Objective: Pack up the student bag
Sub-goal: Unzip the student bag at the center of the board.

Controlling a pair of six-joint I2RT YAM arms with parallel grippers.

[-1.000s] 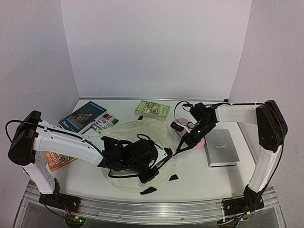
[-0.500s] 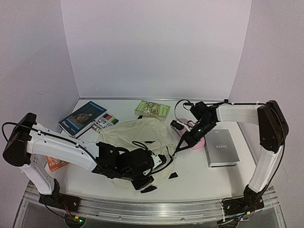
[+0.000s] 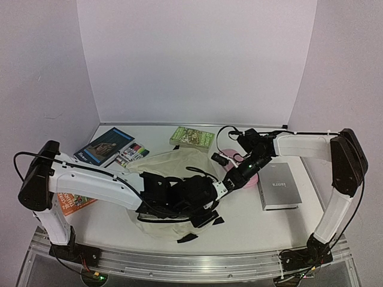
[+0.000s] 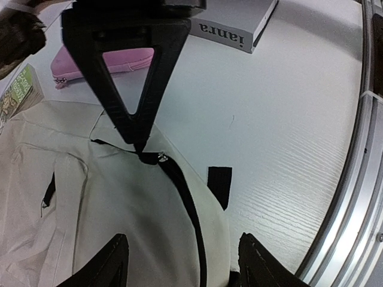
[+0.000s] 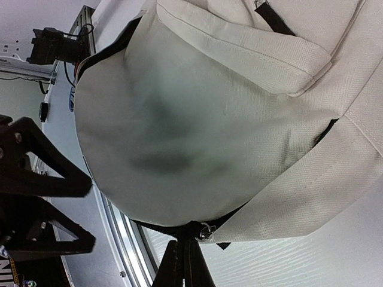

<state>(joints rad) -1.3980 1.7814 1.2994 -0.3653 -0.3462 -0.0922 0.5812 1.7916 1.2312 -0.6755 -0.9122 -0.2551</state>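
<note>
Student bag (image 3: 179,161) lies flat in the middle of the table (image 3: 251,215), under both arms. Both wrist views show the black zipper (image 4: 185,197) clearly, with the right gripper (image 4: 142,146) at its end. The right gripper's fingers are pressed together and pinch the bag's zipper edge. The left gripper (image 4: 188,263) has its fingers well apart above the fabric and holds nothing.
</note>
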